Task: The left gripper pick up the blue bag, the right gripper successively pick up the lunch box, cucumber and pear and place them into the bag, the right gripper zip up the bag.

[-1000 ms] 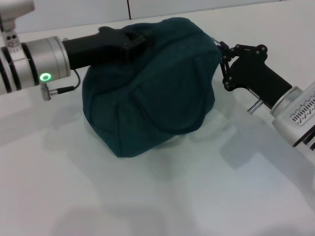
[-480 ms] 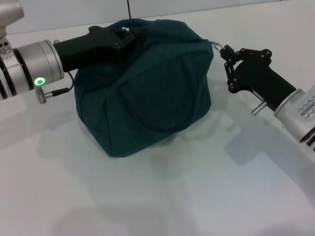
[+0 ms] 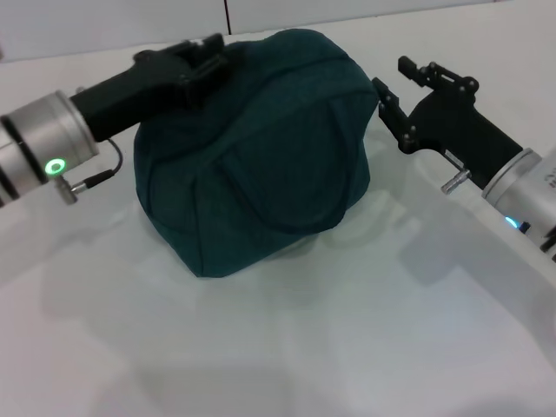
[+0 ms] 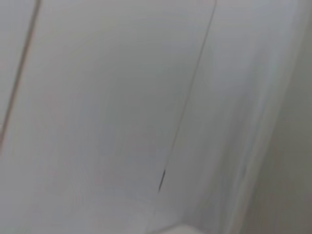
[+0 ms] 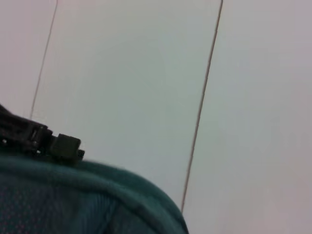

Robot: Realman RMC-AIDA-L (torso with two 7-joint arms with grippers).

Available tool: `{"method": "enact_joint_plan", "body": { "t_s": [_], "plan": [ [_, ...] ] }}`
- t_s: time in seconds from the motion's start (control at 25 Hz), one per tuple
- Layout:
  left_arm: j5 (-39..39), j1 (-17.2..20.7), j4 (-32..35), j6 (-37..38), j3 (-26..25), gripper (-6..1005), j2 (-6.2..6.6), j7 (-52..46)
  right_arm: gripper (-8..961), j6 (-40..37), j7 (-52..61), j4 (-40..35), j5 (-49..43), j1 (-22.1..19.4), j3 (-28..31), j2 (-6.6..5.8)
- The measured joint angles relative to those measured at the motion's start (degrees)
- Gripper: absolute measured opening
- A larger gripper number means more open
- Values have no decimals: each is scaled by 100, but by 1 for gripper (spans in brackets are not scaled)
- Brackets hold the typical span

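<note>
Bag [image 3: 261, 152]: teal, domed and bulging, sits on the white table [image 3: 304, 347] between the two grippers. No opening, lining or zip track shows from the head view. One loop handle lies flat down its near face.

Contents: lunch box, cucumber and pear are nowhere in view. Judging by the full shape, they are probably inside already, but that cannot be seen.

Left gripper [image 3: 207, 54]: at the bag's top far corner, on its own side. Fingers at the fabric there are parted and opening, letting go of the bag. Its wrist camera shows only pale wall panels.

Right gripper [image 3: 393, 80]: just beside the bag's upper edge on the opposite side. Jaws stand apart, nothing between them. One finger is near or just touching the cloth, the other clear of it. No zip pull is visible at the tips.

Right wrist view: teal rim of the bag [image 5: 97, 195] fills the lower part, with the left gripper [image 5: 44, 141] showing dark beyond it.

Progress: judged late. Loading appears finished and the bag looks closed over the top. Whether the zip is run fully home cannot be told.

Remaining: only to draw both grippers back, as the left is already releasing.
</note>
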Motion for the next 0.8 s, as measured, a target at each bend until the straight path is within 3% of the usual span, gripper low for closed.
{"method": "enact_joint_plan", "body": {
  "t_s": [0.12,0.16,0.28,0.36,0.52,0.64,0.8],
  "plan": [
    [-248,180,3,257,0,308,0,108,317,-396,416,48,-27,-48,-13,-51],
    [-604,404,2,760,0,330,3,353,365,-528,539,48,-88,-69,-4,-88],
    [-866,538,-32,1347,3,396,29,541,511,-966,911,-49,-394,-146,46,-300],
    [-960,626,-66,1830,7,440,79,639,569,-1274,1350,-191,-743,-157,55,-505],
    [-567,727,-195,2543,9,528,130,1049,686,-1950,3256,-494,-2305,153,153,-1157],
    [235,783,-411,2798,11,736,113,1425,746,-2807,4717,-276,-3808,568,601,-1484],
    [780,1022,-447,2969,12,800,115,1790,753,-3957,5357,270,-5318,926,1649,-1458]
  ]
}}
